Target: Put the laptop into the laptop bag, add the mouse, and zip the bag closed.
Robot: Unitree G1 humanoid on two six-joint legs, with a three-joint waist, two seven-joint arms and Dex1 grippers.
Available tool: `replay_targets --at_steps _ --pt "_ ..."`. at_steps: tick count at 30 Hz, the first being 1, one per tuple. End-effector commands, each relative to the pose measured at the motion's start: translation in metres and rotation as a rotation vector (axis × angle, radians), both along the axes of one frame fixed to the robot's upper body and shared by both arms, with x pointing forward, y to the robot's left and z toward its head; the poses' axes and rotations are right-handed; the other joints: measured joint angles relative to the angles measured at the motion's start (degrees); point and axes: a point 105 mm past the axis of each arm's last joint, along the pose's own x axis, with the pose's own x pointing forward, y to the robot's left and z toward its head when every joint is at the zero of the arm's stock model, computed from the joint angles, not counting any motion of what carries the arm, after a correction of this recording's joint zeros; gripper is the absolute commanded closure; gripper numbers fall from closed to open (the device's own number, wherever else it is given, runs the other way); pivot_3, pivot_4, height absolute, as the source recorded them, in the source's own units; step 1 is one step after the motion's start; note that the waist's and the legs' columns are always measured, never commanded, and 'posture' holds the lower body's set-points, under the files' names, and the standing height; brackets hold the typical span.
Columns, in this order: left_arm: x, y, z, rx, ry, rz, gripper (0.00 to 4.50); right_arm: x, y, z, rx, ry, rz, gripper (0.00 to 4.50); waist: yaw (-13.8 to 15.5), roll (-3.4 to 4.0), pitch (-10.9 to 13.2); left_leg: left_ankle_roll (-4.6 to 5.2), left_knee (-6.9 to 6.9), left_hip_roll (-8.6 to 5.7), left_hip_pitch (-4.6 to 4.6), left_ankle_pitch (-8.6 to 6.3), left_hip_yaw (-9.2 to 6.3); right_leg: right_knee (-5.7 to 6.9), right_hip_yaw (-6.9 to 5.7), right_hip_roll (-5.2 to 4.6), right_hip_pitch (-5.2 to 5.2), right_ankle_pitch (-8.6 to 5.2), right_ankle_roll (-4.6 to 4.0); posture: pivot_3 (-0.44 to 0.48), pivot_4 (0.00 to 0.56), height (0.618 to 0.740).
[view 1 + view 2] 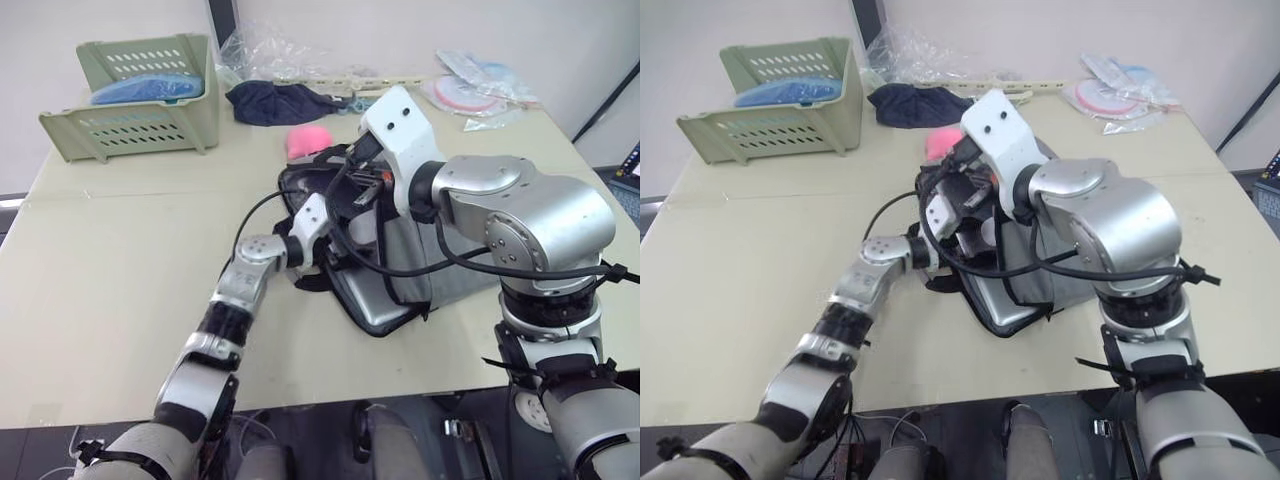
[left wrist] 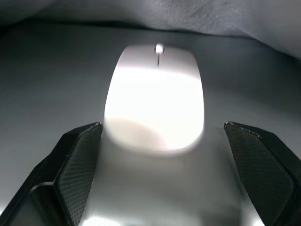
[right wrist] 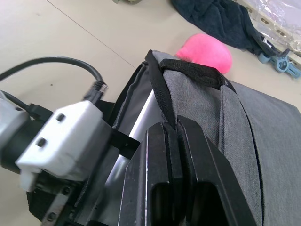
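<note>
Seeing left hand (image 2: pixel 160 188) sitting open inside laptop bag (image 3: pixel 244 122), mouse (image 2: pixel 155 99) lying just ahead between fingers. Right hand (image 3: pixel 176 136) pinching bag flap edge, crowding opening. Pink plush (image 3: pixel 204 49) sitting behind bag. Near tabletop (image 1: pixel 110 300) staying passable.

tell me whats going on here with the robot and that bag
The robot is packing a grey laptop bag on the table. The right gripper is shut on the bag's black-trimmed flap edge, holding the bag open. The left gripper is reached inside, open, with the white mouse lying between its fingers on the silver laptop, which is already in the bag. The bag is not yet zipped. A pink plush toy sits just behind it.
</note>
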Motion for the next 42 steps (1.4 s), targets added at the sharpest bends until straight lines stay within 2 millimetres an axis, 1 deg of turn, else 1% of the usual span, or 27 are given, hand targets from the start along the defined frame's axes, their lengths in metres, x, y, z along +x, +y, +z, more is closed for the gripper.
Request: replay_targets --at_steps 1,5,8,12,15,20,23,26,30,31,33,35,37,40,42 --pt "-0.016 0.019 -0.014 0.046 0.080 0.027 0.06 -0.009 0.006 0.019 0.029 -0.105 0.046 4.50 -0.01 0.00 0.00 0.00 0.02 0.00 -0.01 0.00 -0.02 -0.01 0.00 0.00 0.00 0.00 0.00 0.000 0.150 0.740" --pt "-0.028 0.034 -0.008 0.058 0.097 0.045 0.06 -0.007 0.006 0.016 0.029 -0.100 0.046 4.50 0.21 0.00 0.00 0.00 0.03 -0.01 -0.04 0.00 -0.04 -0.01 0.01 -0.01 0.00 0.00 0.00 0.000 0.150 0.740" --pt "-0.040 0.047 0.009 0.017 0.114 0.048 0.06 -0.007 0.007 0.011 0.029 -0.090 0.056 4.50 0.18 0.01 0.00 0.00 0.02 -0.01 -0.04 0.00 -0.06 -0.03 -0.01 -0.01 0.00 0.00 0.00 0.000 0.150 0.740" --pt "-0.051 0.063 0.019 0.020 0.138 0.051 0.06 -0.010 0.009 0.006 0.029 -0.075 0.080 4.50 0.19 0.02 0.01 -0.01 0.01 0.00 -0.07 0.00 -0.07 -0.05 -0.01 -0.01 -0.01 0.00 0.00 0.000 0.150 0.740" --pt "-0.055 0.071 0.025 0.029 0.145 0.053 0.06 -0.012 0.011 0.004 0.028 -0.071 0.095 4.50 0.25 0.02 0.01 -0.01 0.01 0.00 -0.06 -0.01 -0.08 -0.05 -0.01 -0.01 -0.01 0.00 0.00 0.000 0.150 0.740" --pt "-0.058 0.081 0.049 -0.038 0.159 0.043 0.06 -0.024 0.013 -0.005 0.014 -0.059 0.174 4.50 0.28 0.03 0.02 -0.01 -0.05 -0.02 -0.07 -0.01 -0.08 -0.10 -0.03 0.00 -0.02 0.00 0.00 0.000 0.150 0.740" --pt "-0.059 0.087 0.064 -0.089 0.166 0.026 0.06 -0.032 0.011 -0.015 -0.012 -0.030 0.214 4.50 0.27 0.03 0.02 -0.02 -0.09 -0.02 -0.07 -0.01 -0.08 -0.12 -0.05 0.01 -0.02 0.00 0.00 0.000 0.150 0.740" --pt "-0.060 0.101 0.077 -0.066 0.128 0.041 0.06 -0.035 0.008 -0.019 -0.029 -0.015 0.235 4.50 0.21 0.03 0.02 -0.02 -0.11 -0.02 -0.05 -0.01 -0.07 -0.13 -0.04 0.01 -0.01 0.00 0.00 0.000 0.150 0.740" --pt "-0.061 0.115 0.088 -0.031 0.096 0.077 0.06 -0.035 0.006 -0.021 -0.040 -0.014 0.242 4.50 0.16 0.04 0.03 -0.03 -0.14 -0.02 -0.03 -0.02 -0.07 -0.13 -0.03 0.03 -0.02 0.00 0.00 0.000 0.150 0.740" --pt "-0.064 0.120 0.091 -0.015 0.086 0.085 0.06 -0.035 0.005 -0.022 -0.043 -0.013 0.241 4.50 0.17 0.04 0.02 -0.04 -0.14 -0.02 -0.02 -0.02 -0.07 -0.13 -0.03 0.03 -0.02 0.00 0.00 0.000 0.150 0.740" --pt "-0.075 0.128 0.099 0.018 0.070 0.088 0.06 -0.036 0.002 -0.025 -0.045 -0.007 0.238 4.50 0.14 0.03 0.03 -0.04 -0.15 -0.02 -0.03 -0.02 -0.07 -0.14 -0.03 0.03 -0.02 -0.01 -0.01 0.000 0.150 0.740" --pt "-0.086 0.132 0.107 0.026 0.066 0.078 0.06 -0.036 0.000 -0.028 -0.047 -0.004 0.236 4.50 0.14 0.04 0.03 -0.05 -0.18 -0.02 -0.02 -0.03 -0.07 -0.14 -0.04 0.03 -0.04 -0.01 -0.01 0.000 0.150 0.740" --pt "-0.093 0.135 0.112 0.028 0.066 0.072 0.06 -0.037 -0.002 -0.032 -0.051 0.001 0.236 4.50 0.37 0.04 0.04 -0.06 -0.18 -0.02 -0.03 -0.03 -0.07 -0.17 -0.04 0.03 -0.05 -0.01 -0.01 0.000 0.150 0.740" --pt "-0.098 0.139 0.121 0.047 0.055 0.070 0.06 -0.041 -0.005 -0.043 -0.067 0.030 0.247 4.50 0.90 0.03 0.03 -0.07 -0.18 -0.05 -0.04 -0.04 -0.11 -0.19 -0.02 0.02 -0.03 -0.01 -0.01 0.000 0.150 0.740" --pt "-0.098 0.138 0.132 0.033 0.031 0.059 0.06 -0.045 -0.010 -0.053 -0.091 0.050 0.258 4.50 1.26 0.03 0.04 -0.08 -0.18 -0.05 -0.06 -0.04 -0.10 -0.21 -0.01 0.02 -0.03 -0.01 -0.01 0.000 0.150 0.740"
